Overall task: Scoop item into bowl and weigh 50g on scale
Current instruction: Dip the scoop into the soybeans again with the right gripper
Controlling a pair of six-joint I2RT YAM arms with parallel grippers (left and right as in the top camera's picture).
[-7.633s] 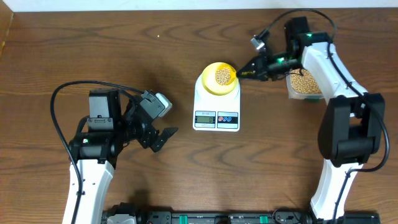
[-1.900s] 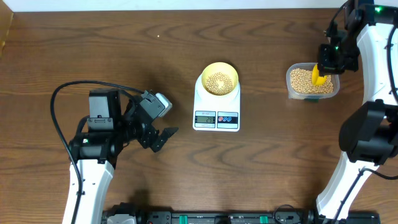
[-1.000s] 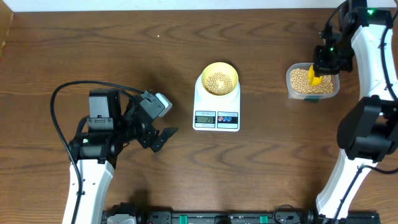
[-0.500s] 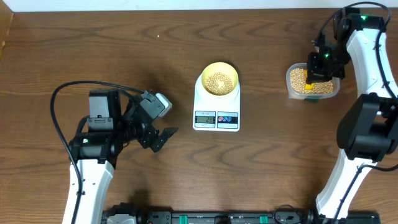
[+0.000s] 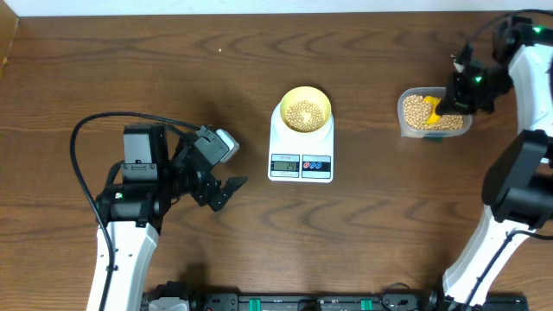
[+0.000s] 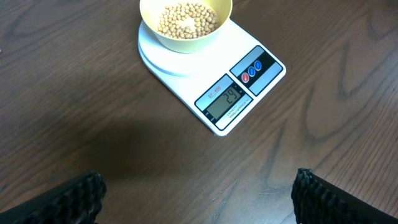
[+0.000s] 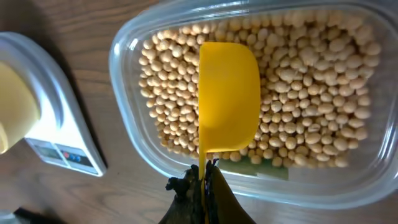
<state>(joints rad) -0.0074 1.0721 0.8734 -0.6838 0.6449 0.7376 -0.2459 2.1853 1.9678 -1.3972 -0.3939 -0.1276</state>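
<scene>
A pale yellow bowl [image 5: 305, 110] with tan beans [image 6: 186, 17] in it stands on the white scale [image 5: 301, 152]; its display [image 6: 225, 100] reads about 29. My right gripper [image 7: 205, 182] is shut on the handle of a bright yellow scoop [image 7: 228, 96], held over the beans [image 7: 311, 81] in the clear plastic tub [image 5: 435, 113] at the right. The scoop's smooth yellow side faces the camera; no beans show on it. My left gripper [image 6: 199, 193] is open and empty over bare table, below and left of the scale [image 6: 214, 71].
The left arm's black cable [image 5: 86, 147] loops over the table at the left. The table's far edge [image 5: 259, 15] runs along the top. The right arm [image 5: 518, 155] stands along the right side.
My right gripper, holding the scoop, has swung over the tub and turned, now lying further right with the scoop low over the beans. The left arm, bowl and scale have not moved.
</scene>
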